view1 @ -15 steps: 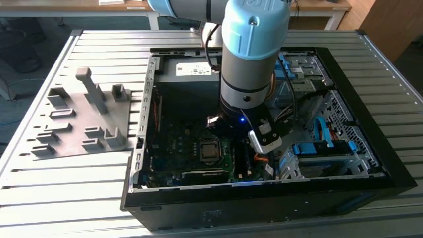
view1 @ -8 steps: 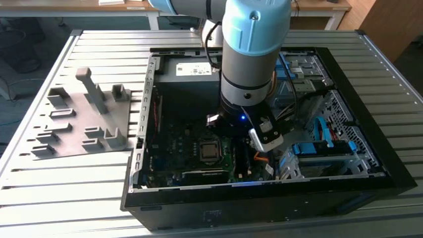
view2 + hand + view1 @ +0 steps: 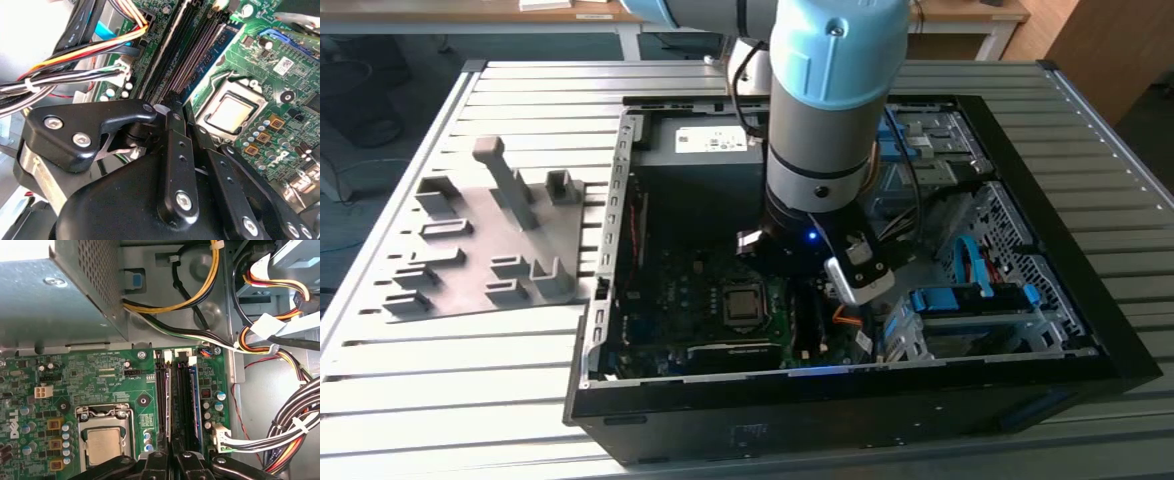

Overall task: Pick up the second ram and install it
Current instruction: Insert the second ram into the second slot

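One arm reaches down into the open computer case on the slatted tabletop in the exterior view, its tool low over the motherboard; a grey tray lies to the exterior view's left. In the second wrist view, the fingers stand pressed together at the memory slots. In the first wrist view, the second ram stands on edge in a slot just beside the processor socket, clamped by the tool.

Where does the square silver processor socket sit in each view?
Exterior view: square silver processor socket, on the exterior view's left of the long black memory slots.
First wrist view: socket beside those slots.
Second wrist view: socket beside those slots too.
Shared landmark: the slots.
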Action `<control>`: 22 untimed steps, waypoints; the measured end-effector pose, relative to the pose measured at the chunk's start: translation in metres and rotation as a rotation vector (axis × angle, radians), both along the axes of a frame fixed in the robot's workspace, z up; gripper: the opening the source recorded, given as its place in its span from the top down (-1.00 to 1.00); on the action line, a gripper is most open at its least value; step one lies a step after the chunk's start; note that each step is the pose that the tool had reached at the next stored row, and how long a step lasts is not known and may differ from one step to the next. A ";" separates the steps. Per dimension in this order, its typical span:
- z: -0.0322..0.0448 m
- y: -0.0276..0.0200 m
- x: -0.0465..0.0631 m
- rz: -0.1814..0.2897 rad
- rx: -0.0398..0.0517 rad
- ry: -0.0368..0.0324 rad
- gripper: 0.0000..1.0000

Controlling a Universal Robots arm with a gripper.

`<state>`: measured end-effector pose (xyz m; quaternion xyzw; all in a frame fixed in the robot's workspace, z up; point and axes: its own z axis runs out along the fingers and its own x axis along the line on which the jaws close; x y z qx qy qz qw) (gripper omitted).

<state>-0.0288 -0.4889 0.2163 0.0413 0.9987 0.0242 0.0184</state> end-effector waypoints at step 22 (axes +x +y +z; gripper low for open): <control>0.0000 0.0003 0.009 0.015 -0.0005 0.0171 0.73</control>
